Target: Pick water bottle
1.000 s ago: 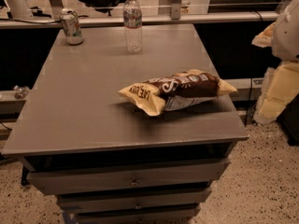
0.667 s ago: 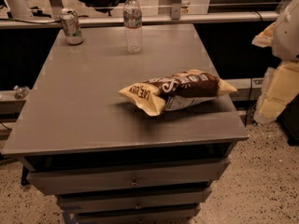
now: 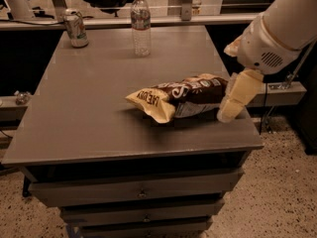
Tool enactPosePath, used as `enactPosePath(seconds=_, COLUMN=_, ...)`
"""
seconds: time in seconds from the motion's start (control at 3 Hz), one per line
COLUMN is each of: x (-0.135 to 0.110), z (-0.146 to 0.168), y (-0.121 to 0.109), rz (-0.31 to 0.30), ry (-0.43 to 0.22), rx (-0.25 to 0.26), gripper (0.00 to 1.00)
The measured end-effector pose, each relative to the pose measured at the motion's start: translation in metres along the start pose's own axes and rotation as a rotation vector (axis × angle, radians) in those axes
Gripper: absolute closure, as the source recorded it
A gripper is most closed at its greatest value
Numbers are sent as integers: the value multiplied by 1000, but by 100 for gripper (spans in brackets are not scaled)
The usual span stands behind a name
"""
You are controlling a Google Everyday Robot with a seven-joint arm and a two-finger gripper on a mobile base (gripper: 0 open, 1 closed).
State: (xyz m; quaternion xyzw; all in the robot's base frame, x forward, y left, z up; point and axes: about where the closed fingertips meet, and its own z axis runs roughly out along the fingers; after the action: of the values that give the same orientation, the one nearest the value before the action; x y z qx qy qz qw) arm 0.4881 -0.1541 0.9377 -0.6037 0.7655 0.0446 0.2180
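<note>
The water bottle (image 3: 140,24) is a tall slim clear bottle with a white cap and a pale label band. It stands upright near the far edge of the grey table (image 3: 89,113), a little left of the middle. My gripper (image 3: 237,93) is cream-coloured, under a white wrist, and hangs low over the table's right edge. It is above the right end of a chip bag and far from the bottle, to its front right.
A brown and yellow chip bag (image 3: 178,97) lies on its side in the middle right of the table. A soda can (image 3: 76,28) stands at the far left corner. Drawers sit under the tabletop. A counter runs behind the table.
My arm has moved left from beyond the table's right side to over its right edge, above the right end of the chip bag. The bottle, can and bag have not moved.
</note>
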Motion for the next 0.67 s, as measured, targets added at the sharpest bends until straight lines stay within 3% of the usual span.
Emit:
enactPosePath(seconds=0.33, x=-47, z=35, y=-32, rz=-6, ry=-109, rx=2, gripper=0)
enactPosePath(seconds=0.67, x=-90, z=60, y=-77, rz=10, ry=-204, rx=24, gripper=0)
